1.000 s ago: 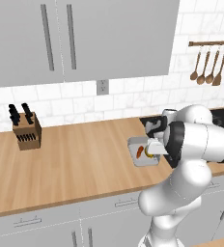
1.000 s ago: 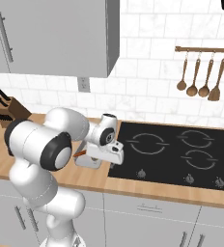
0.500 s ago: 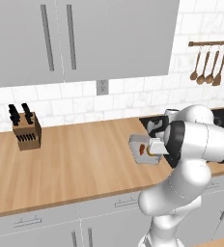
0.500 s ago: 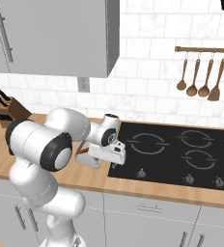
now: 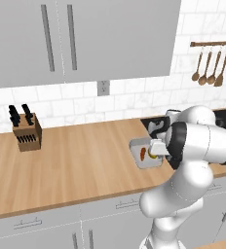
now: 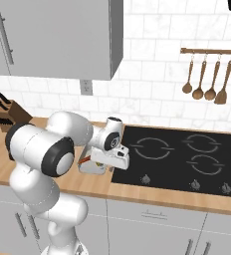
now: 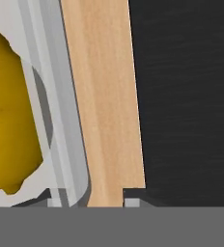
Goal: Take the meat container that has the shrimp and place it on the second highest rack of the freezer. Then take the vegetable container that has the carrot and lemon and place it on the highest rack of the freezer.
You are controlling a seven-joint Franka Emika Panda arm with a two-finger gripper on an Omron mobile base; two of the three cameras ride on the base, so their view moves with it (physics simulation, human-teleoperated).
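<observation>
Hand sits low over the wooden tabletop, w/ the white arm bent round it, at the right edge of the small clear shallow rectangular vegetable container. You can see the tub's contents in the left base view: a long orange carrot and a small yellow lemon, the lemon partly behind the hand. In the hand view the lemon fills the left side, and the tub's clear rim runs top to bottom just beside it; the two finger tips rise either side of that rim at the bottom, one inside the tub, one outside over the wood. Whether the fingers actually press the wall, you can't tell from these pics.

The tub is just left of the black cooktop, w/ a narrow strip of wood between them. In the right base view the tub shows below the hand, mostly hidden by the arm. Whether it rests on the wood or is lifted off it, can't tell.

Well left of the tub, a wooden knife block w/ black handles stands by the white tile wall. Wooden spoons on a rail hang above the cooktop. Grey wall cabinets are overhead.
</observation>
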